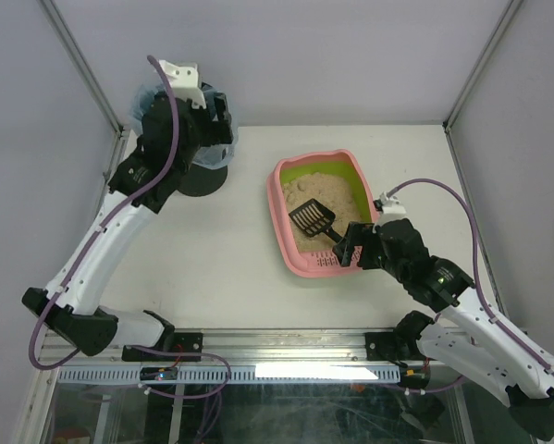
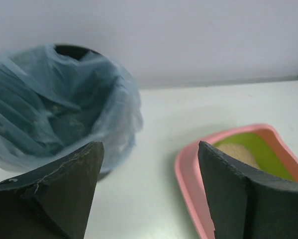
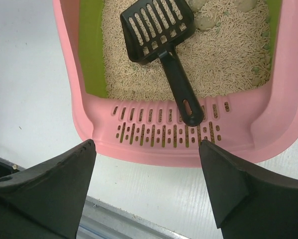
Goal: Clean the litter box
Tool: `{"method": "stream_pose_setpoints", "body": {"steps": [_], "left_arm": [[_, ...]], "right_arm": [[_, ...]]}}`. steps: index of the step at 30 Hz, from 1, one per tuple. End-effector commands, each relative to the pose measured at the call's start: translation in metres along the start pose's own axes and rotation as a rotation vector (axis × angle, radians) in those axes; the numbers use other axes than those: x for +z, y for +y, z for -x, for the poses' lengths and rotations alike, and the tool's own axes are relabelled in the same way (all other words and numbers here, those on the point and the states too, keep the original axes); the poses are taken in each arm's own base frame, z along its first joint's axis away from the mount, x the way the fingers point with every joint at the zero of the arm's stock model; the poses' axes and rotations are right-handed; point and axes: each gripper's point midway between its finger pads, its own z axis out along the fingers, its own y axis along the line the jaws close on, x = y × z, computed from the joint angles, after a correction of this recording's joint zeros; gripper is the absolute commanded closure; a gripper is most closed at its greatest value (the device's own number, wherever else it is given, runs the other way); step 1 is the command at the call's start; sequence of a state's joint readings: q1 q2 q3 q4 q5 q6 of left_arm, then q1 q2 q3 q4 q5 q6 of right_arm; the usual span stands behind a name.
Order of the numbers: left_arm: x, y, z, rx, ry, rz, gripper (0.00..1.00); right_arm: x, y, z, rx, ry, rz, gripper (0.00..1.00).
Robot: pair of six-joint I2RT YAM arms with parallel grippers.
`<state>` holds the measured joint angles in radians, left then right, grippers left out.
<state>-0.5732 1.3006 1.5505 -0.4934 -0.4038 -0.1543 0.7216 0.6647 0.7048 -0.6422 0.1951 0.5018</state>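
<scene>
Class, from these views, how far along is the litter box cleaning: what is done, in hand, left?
Done: nothing visible; clumps lie in the litter box. In hand: right gripper, jaws open, faces the scoop handle; left gripper hangs open near the bin. Left: grasp scoop, sift clumps, tip them into the bin.

We see the left gripper with its two dark fingers spread apart and nothing between them. Beyond the left finger stands the bin, its black rim showing above a crumpled blue bag. Behind the right finger lies the litter box, pink with a green inner rim and tan litter. Bin and box sit apart on the white table.
</scene>
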Motion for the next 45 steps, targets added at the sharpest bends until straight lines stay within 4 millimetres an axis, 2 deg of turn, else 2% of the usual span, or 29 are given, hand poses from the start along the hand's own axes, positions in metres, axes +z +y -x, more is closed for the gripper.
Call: {"method": "stream_pose_setpoints", "body": {"steps": [1,4,7,9,10,14,18,21,25,32,35,37,41,45], "left_arm": [[0.035,0.03,0.001,0.189,0.071,0.035,0.21],[0.064,0.046,-0.001,0.209,0.102,0.048,0.21],[0.085,0.053,-0.002,0.218,0.128,0.015,0.21],[0.099,0.054,-0.013,0.233,0.177,-0.007,0.21],[0.107,0.053,-0.025,0.245,0.216,-0.028,0.21],[0.12,0.048,-0.043,0.262,0.265,-0.068,0.22],[0.13,0.059,-0.061,0.279,0.316,-0.018,0.31],[0.136,0.07,-0.069,0.283,0.337,0.046,0.43],[0.14,0.071,-0.076,0.287,0.353,0.052,0.58],[0.136,0.058,-0.072,0.296,0.343,-0.033,0.8],[0.126,0.047,-0.06,0.283,0.314,-0.082,0.91],[0.116,0.037,-0.049,0.273,0.289,-0.111,0.94],[0.086,0.001,-0.037,0.254,0.259,-0.222,0.94],[0.057,-0.039,-0.064,0.296,0.328,-0.311,0.94]], "right_arm": [[-0.005,0.009,0.011,-0.014,-0.026,0.044,0.12],[-0.006,0.01,0.01,-0.024,-0.013,0.046,0.12],[-0.007,0.011,0.008,-0.031,0.0,0.056,0.12],[-0.007,0.012,0.007,-0.033,0.007,0.061,0.12],[-0.007,0.013,0.006,-0.034,0.01,0.064,0.12],[-0.006,0.012,0.004,-0.037,0.015,0.062,0.12],[-0.007,0.012,0.005,-0.037,0.014,0.063,0.12],[-0.006,0.013,0.006,-0.039,0.015,0.064,0.12],[-0.006,0.015,0.009,-0.04,0.012,0.067,0.12],[-0.007,0.017,0.014,-0.04,0.0,0.069,0.11],[-0.008,0.017,0.016,-0.036,-0.009,0.07,0.1],[-0.009,0.017,0.017,-0.035,-0.013,0.068,0.1],[-0.008,0.015,0.017,-0.037,-0.015,0.058,0.1],[-0.005,0.013,0.015,-0.04,-0.009,0.047,0.09]]}}
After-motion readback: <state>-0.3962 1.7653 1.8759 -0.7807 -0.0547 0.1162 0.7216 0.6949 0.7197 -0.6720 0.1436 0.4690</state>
